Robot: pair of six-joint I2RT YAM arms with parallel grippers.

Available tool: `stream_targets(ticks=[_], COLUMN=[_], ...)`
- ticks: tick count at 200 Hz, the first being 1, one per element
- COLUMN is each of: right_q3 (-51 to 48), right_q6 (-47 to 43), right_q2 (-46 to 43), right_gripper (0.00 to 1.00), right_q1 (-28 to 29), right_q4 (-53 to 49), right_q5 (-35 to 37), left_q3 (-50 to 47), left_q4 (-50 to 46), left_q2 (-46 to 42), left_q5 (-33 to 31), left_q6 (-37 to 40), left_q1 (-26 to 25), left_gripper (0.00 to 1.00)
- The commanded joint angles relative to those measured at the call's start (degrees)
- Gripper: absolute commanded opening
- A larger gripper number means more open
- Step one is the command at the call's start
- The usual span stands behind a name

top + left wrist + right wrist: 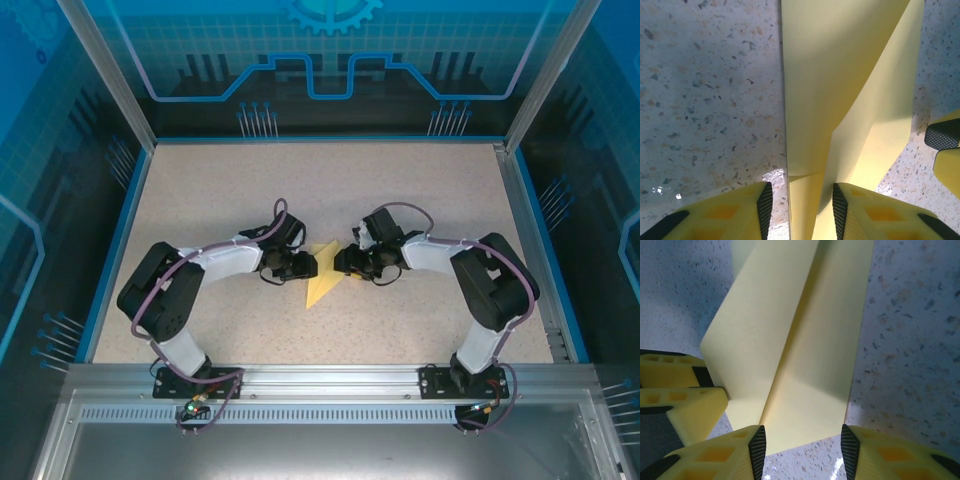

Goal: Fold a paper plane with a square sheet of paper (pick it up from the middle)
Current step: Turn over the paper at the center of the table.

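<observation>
Blue translucent walls point(320, 60) box in a speckled beige counter point(330, 190), and both arms are bolted to a metal rail point(330, 378) along its near edge. The arms bend inward, and their tips face each other near the middle of the counter.

Between them lies the pale-yellow sheet of paper point(322, 285), already folded (from above it reads as a narrow kite whose sharp tip points toward the near left). It rests on the counter, under and just near of the two tips.

The left end effector point(300, 265) sits at the sheet's left side. In its wrist view point(802, 210) the two yellow fingers stand moderately apart, and the sheet point(840, 75) runs up between them with a long crease down its middle. A sliver of bare counter shows between the left pad point(765, 205) and the paper's edge, so the pads straddle the paper rather than pinch it. A finger of the other arm point(945, 150) shows at the right edge of that view.

The right end effector point(345, 262) meets the sheet from the right. In its wrist view point(802, 450) the fingers are also spread moderately, with the sheet's point(790, 340) nearest edge lying between the black pads point(757, 447) and untouched by either. The left arm's yellow fingers point(680, 390) sit just beside the paper's left corner there; I cannot tell if they touch it.
</observation>
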Motion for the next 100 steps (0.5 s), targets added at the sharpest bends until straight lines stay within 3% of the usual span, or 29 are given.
stream_targets(ticks=[1, 100], right_q3=[1.6, 1.7], right_q6=[0.7, 2.9], right_q2=[1.3, 3.4], right_gripper=[0.46, 0.42], right_q1=[1.1, 1.3], right_q4=[-0.2, -1.0], right_q5=[-0.4, 0.8], left_q3=[1.9, 2.3], left_q4=[-1.6, -2.1], left_q2=[1.3, 4.4], left_q5=[-0.6, -0.5], left_q6=[1.3, 1.4], left_q1=[0.1, 0.0], left_gripper=[0.38, 0.32])
